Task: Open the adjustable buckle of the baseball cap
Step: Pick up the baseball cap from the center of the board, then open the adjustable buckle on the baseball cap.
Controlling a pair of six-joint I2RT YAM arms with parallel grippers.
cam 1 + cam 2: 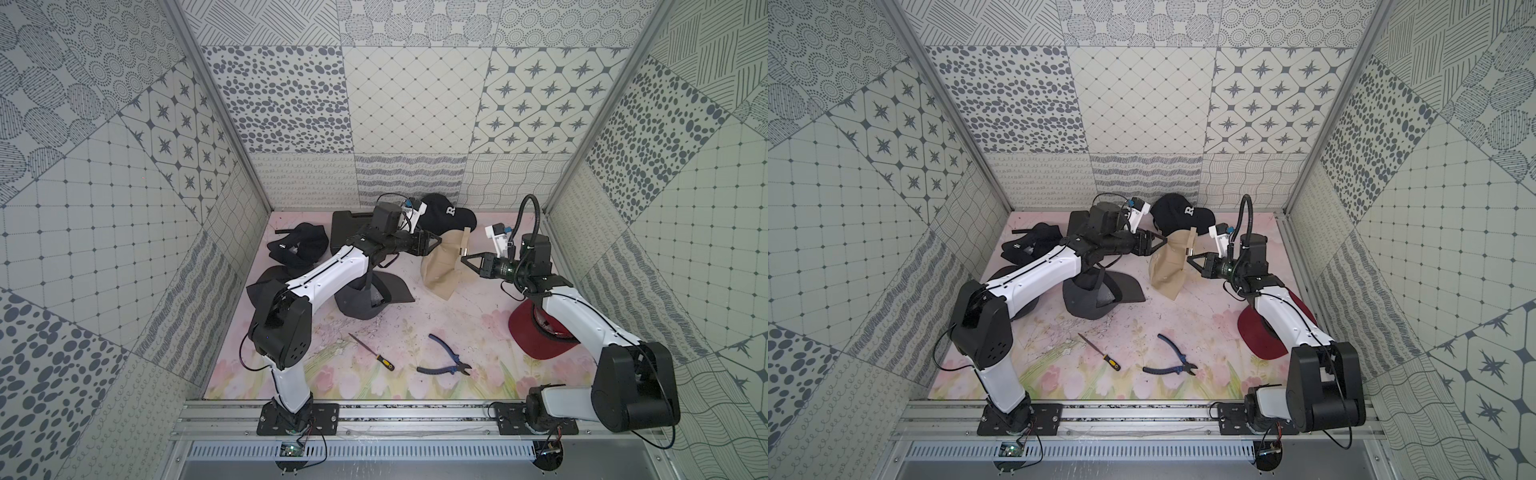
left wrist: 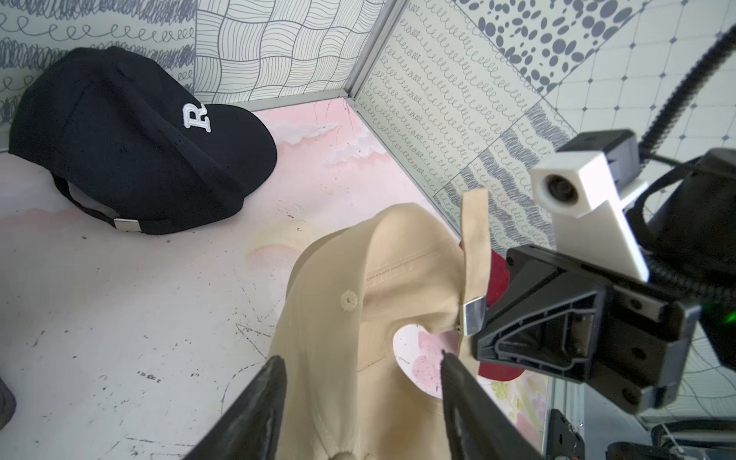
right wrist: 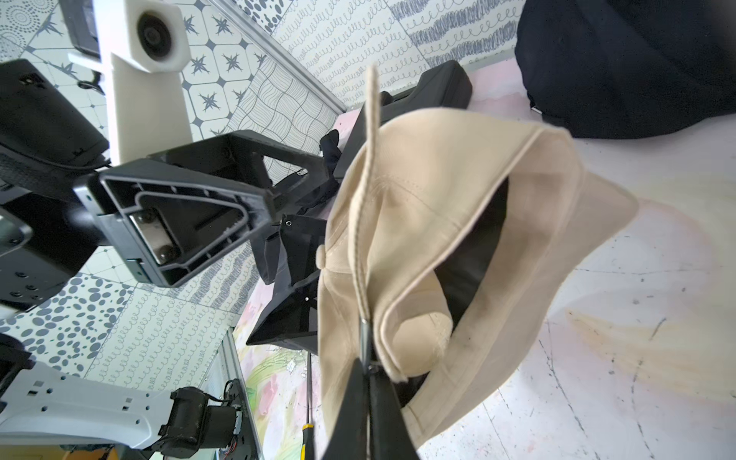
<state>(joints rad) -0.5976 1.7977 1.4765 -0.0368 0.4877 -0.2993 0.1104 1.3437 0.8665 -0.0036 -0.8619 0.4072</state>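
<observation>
Patterned walls [image 1: 415,104] enclose a floral mat [image 1: 374,316] under the tan cap [image 1: 438,266].

The tabletop [image 1: 415,316], covered in a pale pink floral print, carries a black cap with a white letter R [image 1: 444,214], a black plastic case [image 1: 349,226], a crumpled black cap [image 1: 299,249] and a dark grey cap [image 1: 374,295]. A dark red cap [image 1: 536,336] lies under the right arm. Nearer the front lie a thin screwdriver with a yellow-and-black handle [image 1: 372,352] and blue-handled pliers [image 1: 446,359], apart.

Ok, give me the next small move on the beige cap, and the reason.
Probably move the left gripper to the loose strap tail and close on it. Its jaws stand open around the beige cap, holding nothing, while the right gripper is shut on the buckle, ready to brace a pull.
</observation>
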